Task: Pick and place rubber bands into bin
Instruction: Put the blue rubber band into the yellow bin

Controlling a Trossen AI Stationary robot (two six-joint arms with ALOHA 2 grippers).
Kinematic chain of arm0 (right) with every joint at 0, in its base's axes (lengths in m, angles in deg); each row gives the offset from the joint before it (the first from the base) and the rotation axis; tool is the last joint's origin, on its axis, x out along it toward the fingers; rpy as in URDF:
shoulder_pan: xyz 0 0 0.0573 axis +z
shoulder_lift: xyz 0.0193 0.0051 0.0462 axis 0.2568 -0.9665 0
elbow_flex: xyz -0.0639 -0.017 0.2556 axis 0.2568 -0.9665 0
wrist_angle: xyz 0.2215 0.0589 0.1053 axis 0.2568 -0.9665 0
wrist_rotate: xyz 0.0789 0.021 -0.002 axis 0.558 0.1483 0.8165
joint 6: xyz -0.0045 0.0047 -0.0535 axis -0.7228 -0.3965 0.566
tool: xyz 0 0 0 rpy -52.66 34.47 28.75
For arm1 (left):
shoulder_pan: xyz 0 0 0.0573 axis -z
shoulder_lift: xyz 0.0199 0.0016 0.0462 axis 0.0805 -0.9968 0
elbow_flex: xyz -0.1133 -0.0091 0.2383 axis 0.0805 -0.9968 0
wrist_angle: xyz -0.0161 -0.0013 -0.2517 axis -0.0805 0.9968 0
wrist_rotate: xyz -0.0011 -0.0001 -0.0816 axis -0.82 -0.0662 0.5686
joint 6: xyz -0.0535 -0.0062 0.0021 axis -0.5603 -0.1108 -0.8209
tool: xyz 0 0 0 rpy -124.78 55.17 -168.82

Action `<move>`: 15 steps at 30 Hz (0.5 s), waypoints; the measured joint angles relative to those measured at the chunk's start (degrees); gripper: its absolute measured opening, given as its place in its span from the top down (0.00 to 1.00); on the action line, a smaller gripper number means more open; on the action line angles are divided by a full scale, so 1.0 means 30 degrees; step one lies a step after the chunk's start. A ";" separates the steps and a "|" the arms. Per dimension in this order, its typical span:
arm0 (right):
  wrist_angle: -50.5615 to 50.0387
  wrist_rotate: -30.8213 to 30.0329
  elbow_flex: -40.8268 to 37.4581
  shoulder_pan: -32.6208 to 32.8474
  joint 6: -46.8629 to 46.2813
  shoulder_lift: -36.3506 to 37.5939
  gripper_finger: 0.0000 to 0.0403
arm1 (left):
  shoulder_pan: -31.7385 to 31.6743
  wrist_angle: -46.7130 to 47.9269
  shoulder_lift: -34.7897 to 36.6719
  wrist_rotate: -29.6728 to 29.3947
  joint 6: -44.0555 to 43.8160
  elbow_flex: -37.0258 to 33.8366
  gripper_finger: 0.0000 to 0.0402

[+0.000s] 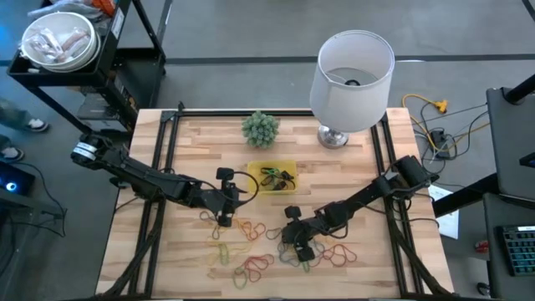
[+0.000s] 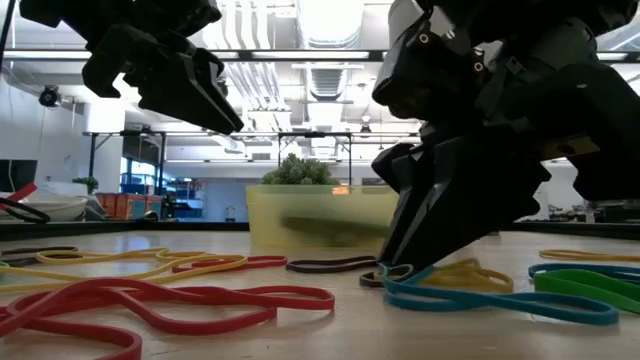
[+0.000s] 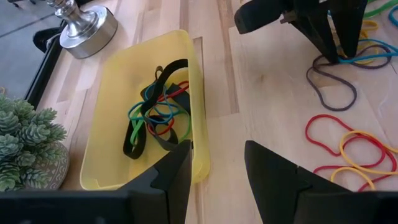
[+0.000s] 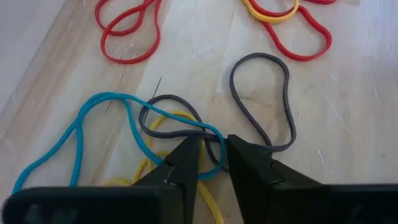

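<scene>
Rubber bands in red, yellow, green, blue and grey lie loose on the wooden table (image 1: 167, 259), most of them near its front. The yellow bin (image 1: 272, 176) stands mid-table with several bands inside (image 3: 152, 118). My right gripper (image 4: 213, 149) points steeply down at the table, open by a narrow gap. Its fingertips stand either side of the spot where a grey band (image 4: 286, 102) crosses a blue band (image 4: 81, 121). My left gripper (image 3: 217, 174) hangs open above the table beside the bin's corner, nothing between its fingers. My right gripper comes slanting down from the table's right, and its fingertips (image 2: 395, 268) reach the tabletop. The crossing of the grey and blue bands (image 4: 211, 132) lies flat on the wood between them. Whether the fingers touch the bands I cannot tell.
A small green plant (image 1: 260, 128) and a white-shaded lamp (image 1: 351, 79) with a metal foot (image 1: 333, 136) stand behind the bin. A white bowl (image 1: 58, 42) sits on a cart beyond the far left corner. Black rails (image 1: 159, 142) run along the table's sides.
</scene>
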 joint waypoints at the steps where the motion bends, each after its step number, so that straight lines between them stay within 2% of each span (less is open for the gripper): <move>1: -0.0065 -0.0049 -0.0010 0.0000 0.0209 0.0130 0.84 | 0.0000 0.0002 0.0000 -0.0002 0.0000 -0.0003 0.66; 6: -0.0810 -0.0568 -0.0119 0.0303 0.1330 0.0747 0.97 | 0.0007 0.0009 0.0000 -0.0007 0.0007 -0.0011 0.66; 11: -0.1809 -0.1854 -0.0077 0.0622 0.1432 0.1592 0.98 | 0.0007 -0.0003 0.0000 -0.0003 0.0007 -0.0035 0.66; 15: -0.2513 -0.2131 0.0016 0.0670 0.1527 0.2352 0.98 | 0.0007 0.0002 0.0000 -0.0007 0.0007 -0.0046 0.66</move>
